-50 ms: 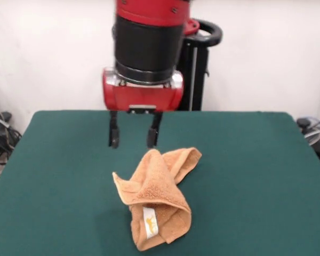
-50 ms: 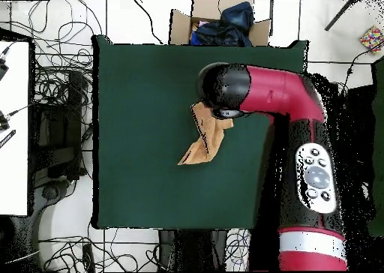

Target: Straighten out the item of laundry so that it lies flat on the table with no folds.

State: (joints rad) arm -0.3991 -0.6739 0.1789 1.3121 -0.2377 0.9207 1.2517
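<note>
The orange-tan towel (image 1: 157,198) lies crumpled and folded over itself on the green table (image 1: 53,181), its white label (image 1: 150,222) facing the near edge. My gripper (image 1: 134,141) hangs open above the towel's near end, fingers apart with nothing between them and their tips well above the felt. Seen from overhead, the towel (image 2: 204,142) sticks out from under the arm's wrist (image 2: 225,88), which hides the gripper itself.
A cardboard box (image 2: 217,24) with dark cloth sits past one table edge in the overhead view. Cables (image 2: 56,75) and equipment lie on the floor beside the table. The red arm (image 2: 300,135) spans one side of the table.
</note>
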